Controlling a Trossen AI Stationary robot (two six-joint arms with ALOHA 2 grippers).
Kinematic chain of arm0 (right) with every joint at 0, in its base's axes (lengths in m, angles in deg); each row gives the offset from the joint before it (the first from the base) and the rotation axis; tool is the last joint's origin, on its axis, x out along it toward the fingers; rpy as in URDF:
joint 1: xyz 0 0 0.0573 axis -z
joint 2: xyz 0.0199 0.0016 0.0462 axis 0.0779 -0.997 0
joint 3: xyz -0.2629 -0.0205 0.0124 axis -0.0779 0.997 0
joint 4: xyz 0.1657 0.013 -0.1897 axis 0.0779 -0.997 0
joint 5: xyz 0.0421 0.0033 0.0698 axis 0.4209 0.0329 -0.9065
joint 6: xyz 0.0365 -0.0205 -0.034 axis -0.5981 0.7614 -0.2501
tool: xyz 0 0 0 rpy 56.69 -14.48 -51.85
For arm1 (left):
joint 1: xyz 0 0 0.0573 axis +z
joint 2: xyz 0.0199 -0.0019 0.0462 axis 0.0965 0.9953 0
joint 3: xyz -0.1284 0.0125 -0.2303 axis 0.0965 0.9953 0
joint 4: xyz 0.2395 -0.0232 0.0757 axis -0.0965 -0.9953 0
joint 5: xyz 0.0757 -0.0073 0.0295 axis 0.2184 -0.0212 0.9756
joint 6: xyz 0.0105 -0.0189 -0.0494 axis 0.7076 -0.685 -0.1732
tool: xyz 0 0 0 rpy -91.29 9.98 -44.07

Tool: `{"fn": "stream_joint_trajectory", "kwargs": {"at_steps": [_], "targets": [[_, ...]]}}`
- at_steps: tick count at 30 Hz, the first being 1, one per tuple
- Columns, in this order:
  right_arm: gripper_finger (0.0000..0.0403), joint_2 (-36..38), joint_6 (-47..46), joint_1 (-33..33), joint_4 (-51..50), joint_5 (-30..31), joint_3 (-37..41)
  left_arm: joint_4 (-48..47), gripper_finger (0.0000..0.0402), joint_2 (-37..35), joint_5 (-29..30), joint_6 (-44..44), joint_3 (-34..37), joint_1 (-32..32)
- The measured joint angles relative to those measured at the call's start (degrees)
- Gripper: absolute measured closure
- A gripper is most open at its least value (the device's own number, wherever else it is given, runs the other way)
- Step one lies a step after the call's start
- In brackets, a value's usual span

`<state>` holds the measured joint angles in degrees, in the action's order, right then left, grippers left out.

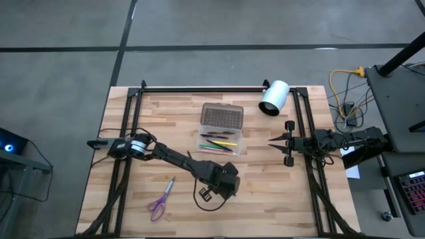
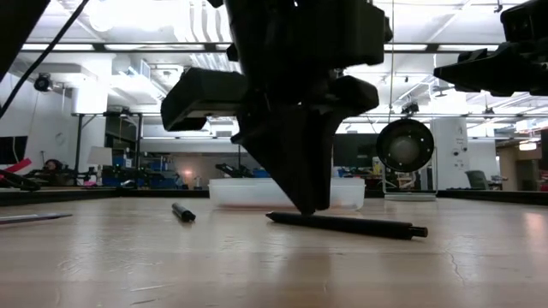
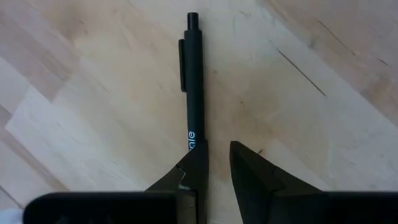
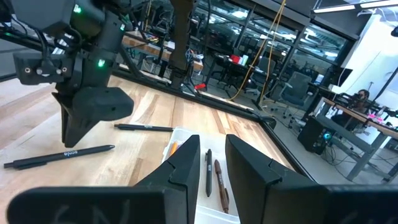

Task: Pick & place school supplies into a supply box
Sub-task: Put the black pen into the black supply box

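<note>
A black pen [image 3: 194, 81] lies flat on the wood, also visible in the low view [image 2: 360, 225]. My left gripper [image 3: 217, 150] points down over it near the table's near middle [image 1: 222, 184], fingers slightly apart. One fingertip [image 3: 198, 152] covers the pen's lettered end and the other stands beside it. The supply box [image 1: 222, 141], lid open toward the far edge, holds several pens and pencils [image 4: 211, 177]. A second black pen [image 2: 182, 211] lies between my left gripper and the box. Purple-handled scissors [image 1: 161, 198] lie near the near-left edge. My right gripper [image 4: 212, 140] waits open at the table's right [image 1: 273, 141]. My left gripper comes from above, pointing down, its fingers in line with the pen. One fingertip [image 2: 310, 208] stands over the barrel [image 3: 193, 134] at the end away from the clip, and the pen lies flat on the table. Whether it touches the pen, I cannot tell.
A white cylinder [image 1: 273, 97] with a dark opening lies at the far right, behind the box. Black frame rails [image 1: 199, 88] run along the far edge and both sides. Bare wood lies left of the box and around the scissors.
</note>
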<state>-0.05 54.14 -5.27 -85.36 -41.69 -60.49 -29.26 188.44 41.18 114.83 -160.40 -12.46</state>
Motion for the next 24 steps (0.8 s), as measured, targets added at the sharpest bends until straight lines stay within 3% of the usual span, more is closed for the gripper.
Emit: {"fn": "stream_joint_trajectory", "kwargs": {"at_steps": [18, 24], "targets": [[0.0335, 0.00, 0.00, 0.00, 0.00, 0.00, 0.00, 1.09, 0.0352, 0.00, 0.20, -0.02, 0.32, 0.72], [0.0335, 0.00, 0.00, 0.01, 0.00, 0.00, 0.00, 7.01, 0.0352, 0.00, 0.20, 0.18, 3.37, 1.19]]}}
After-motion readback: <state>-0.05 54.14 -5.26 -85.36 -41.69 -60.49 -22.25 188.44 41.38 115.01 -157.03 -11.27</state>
